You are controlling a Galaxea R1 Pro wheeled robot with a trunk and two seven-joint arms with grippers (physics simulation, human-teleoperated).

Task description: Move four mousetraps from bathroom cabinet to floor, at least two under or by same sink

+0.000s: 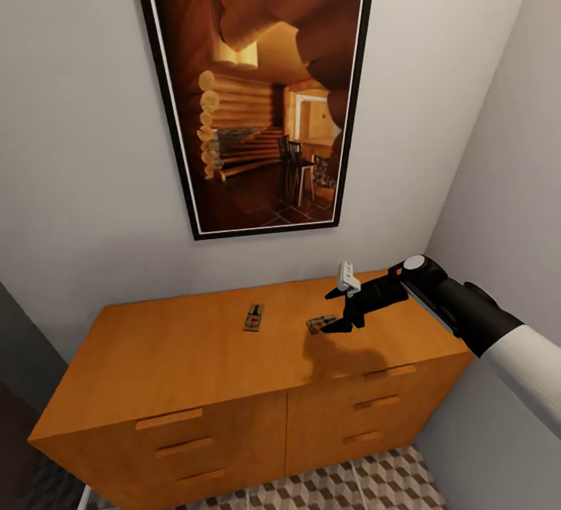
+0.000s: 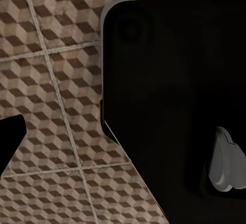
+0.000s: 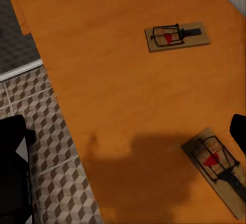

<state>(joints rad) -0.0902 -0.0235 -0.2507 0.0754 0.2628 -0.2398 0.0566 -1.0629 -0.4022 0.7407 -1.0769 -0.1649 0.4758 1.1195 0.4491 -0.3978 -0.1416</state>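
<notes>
Right gripper (image 1: 343, 306) hangs over the cabinet (image 1: 195, 354) top, fingers spread wide, gripping nothing. One mousetrap (image 1: 320, 324) lies flat just beside its lower fingertip; it is hard to tell whether they touch. A second mousetrap (image 1: 254, 318) sits apart, nearer the top's middle. Both lie flat in the right wrist view too. The left wrist camera looks down on the cube-patterned floor (image 2: 51, 80); left gripper's opening cannot be judged.

No readable text

The mousetraps (image 3: 177, 36), the cabinet (image 1: 234, 354) and the framed picture (image 1: 257, 89) carry no legible lettering.
</notes>
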